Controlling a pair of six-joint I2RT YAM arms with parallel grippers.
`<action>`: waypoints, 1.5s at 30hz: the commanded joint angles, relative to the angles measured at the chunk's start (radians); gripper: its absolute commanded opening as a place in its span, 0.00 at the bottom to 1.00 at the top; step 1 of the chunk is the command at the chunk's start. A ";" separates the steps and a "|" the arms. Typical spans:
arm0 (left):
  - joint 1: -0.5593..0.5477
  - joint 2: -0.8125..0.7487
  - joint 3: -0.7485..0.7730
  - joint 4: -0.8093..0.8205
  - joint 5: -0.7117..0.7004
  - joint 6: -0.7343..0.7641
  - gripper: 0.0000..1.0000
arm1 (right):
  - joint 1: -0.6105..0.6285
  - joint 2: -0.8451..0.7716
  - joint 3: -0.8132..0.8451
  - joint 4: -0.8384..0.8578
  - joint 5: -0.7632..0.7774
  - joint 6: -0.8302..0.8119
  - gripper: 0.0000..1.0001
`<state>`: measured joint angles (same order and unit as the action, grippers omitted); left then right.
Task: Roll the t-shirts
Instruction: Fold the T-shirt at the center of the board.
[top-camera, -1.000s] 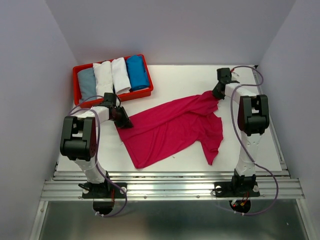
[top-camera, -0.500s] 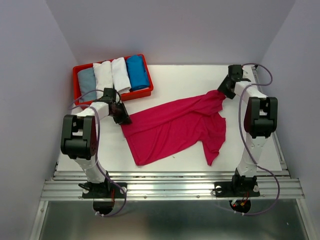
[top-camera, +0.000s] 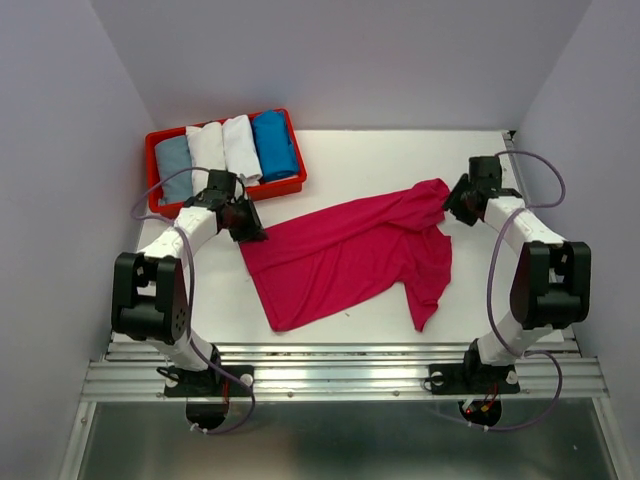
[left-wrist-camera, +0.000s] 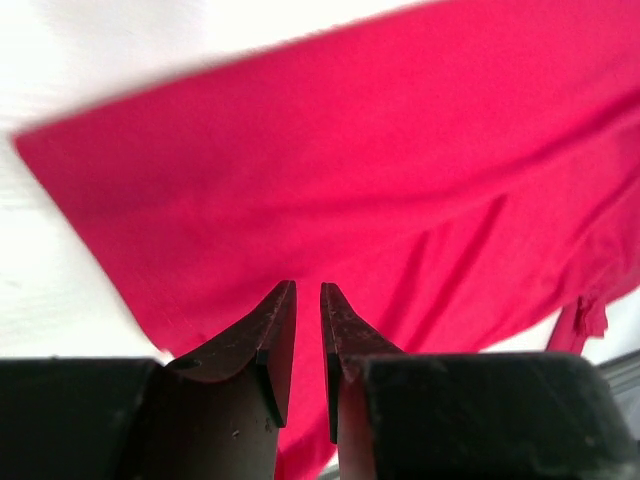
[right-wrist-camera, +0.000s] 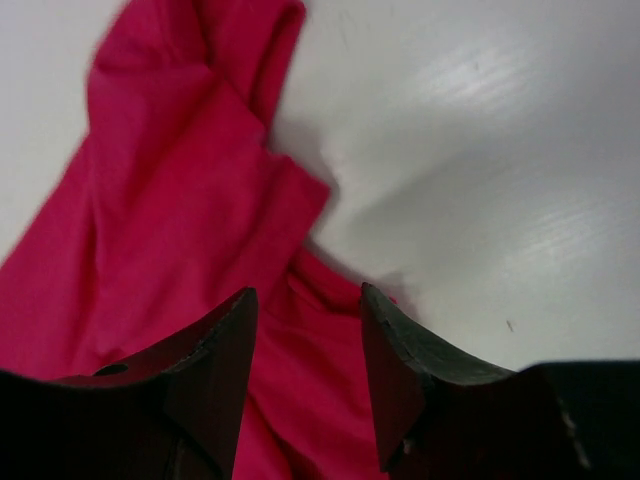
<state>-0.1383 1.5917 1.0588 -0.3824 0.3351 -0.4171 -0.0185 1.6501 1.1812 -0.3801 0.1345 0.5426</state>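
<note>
Pulling back toward the bench's (top-camera: 380, 160) right edge, the right gripper (top-camera: 455, 203) has let go of the magenta t-shirt (top-camera: 350, 255), whose bunched end it was holding a second ago. Its fingers now stand spread with nothing between them, just beside that bunched end. The wrist view shows pink folds under and beyond the fingertips and bare white bench to the right.

The left gripper (top-camera: 250, 230) has shifted slightly toward the far edge, rising off the shirt's left corner. Its fingers are pressed almost together, and the wrist view shows pink cloth filling the narrow slit between them, but the cloth lies on the bench below and they hold nothing.

The magenta t-shirt lies unrolled across the middle of the bench, stretched on a slant from the left gripper, near the left edge, up to the crumpled end by the right gripper. Two flaps reach toward the near edge, a broad one left of centre and a narrower one right of centre. Creases run along its length.

At the far left corner of the bench sits a red tray (top-camera: 285, 187), just beyond the left gripper and apart from the pink cloth. Four rolls lie side by side in it, touching: a grey-blue roll (top-camera: 173, 168) at the left, two white rolls (top-camera: 207, 150) in the middle and a blue roll (top-camera: 273, 143) at the right.
</note>
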 joint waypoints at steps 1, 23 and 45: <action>-0.079 -0.122 -0.037 -0.068 -0.030 -0.028 0.28 | 0.000 -0.105 -0.124 -0.025 -0.078 0.008 0.51; -0.236 -0.299 -0.332 -0.101 -0.229 -0.287 0.52 | 0.000 -0.144 -0.245 -0.043 -0.125 0.007 0.51; -0.238 -0.148 -0.309 -0.082 -0.324 -0.282 0.00 | 0.000 0.044 -0.193 0.012 0.127 -0.047 0.02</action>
<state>-0.3721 1.4445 0.7288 -0.4263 0.1017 -0.6968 -0.0185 1.6894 0.9863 -0.4168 0.1516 0.4801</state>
